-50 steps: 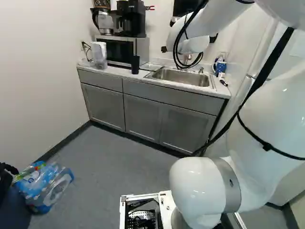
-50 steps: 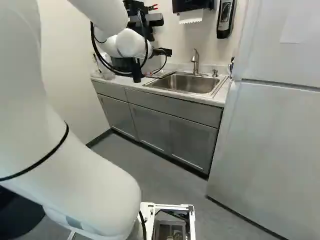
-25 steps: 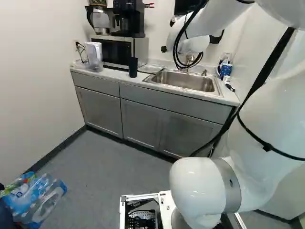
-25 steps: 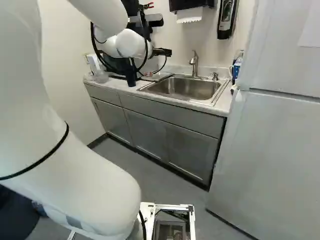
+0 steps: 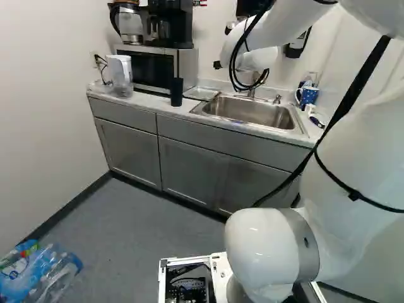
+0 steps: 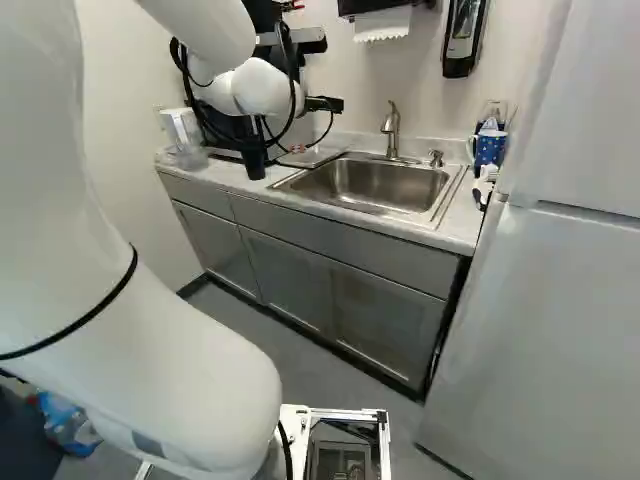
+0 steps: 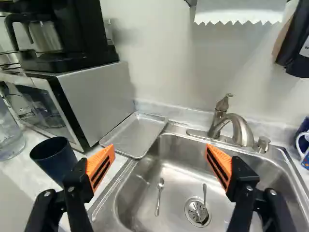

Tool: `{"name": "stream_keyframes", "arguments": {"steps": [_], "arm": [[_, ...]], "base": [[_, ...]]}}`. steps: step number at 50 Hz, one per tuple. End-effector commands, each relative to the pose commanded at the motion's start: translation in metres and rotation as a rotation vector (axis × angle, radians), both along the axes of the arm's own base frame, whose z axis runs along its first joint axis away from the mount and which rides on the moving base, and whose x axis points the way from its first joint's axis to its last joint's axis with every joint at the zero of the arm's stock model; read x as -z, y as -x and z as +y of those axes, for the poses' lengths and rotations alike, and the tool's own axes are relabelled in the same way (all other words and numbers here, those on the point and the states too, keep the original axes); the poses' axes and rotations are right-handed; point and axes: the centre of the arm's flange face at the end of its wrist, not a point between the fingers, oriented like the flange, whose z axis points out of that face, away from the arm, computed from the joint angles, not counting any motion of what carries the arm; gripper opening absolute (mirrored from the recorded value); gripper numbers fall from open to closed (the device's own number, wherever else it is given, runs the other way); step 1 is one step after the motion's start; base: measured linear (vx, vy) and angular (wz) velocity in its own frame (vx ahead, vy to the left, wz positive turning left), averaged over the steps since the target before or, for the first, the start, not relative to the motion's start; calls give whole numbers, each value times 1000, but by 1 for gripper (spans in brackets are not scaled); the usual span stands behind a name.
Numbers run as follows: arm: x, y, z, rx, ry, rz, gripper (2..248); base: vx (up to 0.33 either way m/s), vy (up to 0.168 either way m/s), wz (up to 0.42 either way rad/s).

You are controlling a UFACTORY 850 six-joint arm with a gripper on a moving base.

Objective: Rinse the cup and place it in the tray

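The wrist view shows the dark cup (image 7: 55,167) standing upright on the counter (image 7: 20,167), mouth up, long axis vertical. It is outside the gripper (image 6: 326,104), near one finger, and close to the microwave (image 7: 94,101). The shallow tray (image 7: 136,134) lies flat between microwave and sink (image 7: 176,181), its long axis running from the back wall toward the counter's front. The gripper's fingers stand spread wide; ahead of them, two utensils lie in the sink below the faucet (image 7: 236,126).
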Motion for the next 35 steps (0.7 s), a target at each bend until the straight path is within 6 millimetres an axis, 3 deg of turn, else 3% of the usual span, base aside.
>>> {"name": "stream_keyframes", "arguments": {"steps": [35], "arm": [[0, 0, 0, 0, 0, 0, 247]], "base": [[130, -13, 4]]}}
